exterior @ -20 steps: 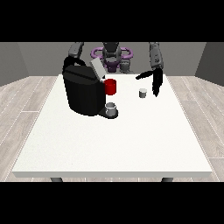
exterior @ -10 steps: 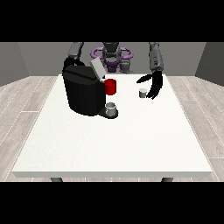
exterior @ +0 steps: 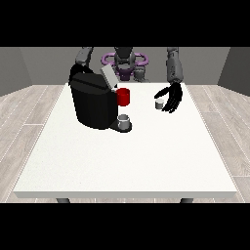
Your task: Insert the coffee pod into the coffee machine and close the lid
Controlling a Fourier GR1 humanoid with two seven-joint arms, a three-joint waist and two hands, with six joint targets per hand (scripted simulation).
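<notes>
Table (exterior: 122,161), white and broad, fills the near ground. Farther back, at about ten o'clock from its middle, stands the black coffee machine (exterior: 93,102), a grey cup (exterior: 124,120) on its drip tray and its lid (exterior: 108,77) tilted up, presumably left open so the pod can go in. The coffee pod (exterior: 159,103) stands on the table at one o'clock, well apart from the machine. The hand at the view's right (exterior: 172,99) is just beside it, fingers spread and curved downward, not yet pinching it, seemingly shaped to close around it. The other hand is hidden behind the machine.
</notes>
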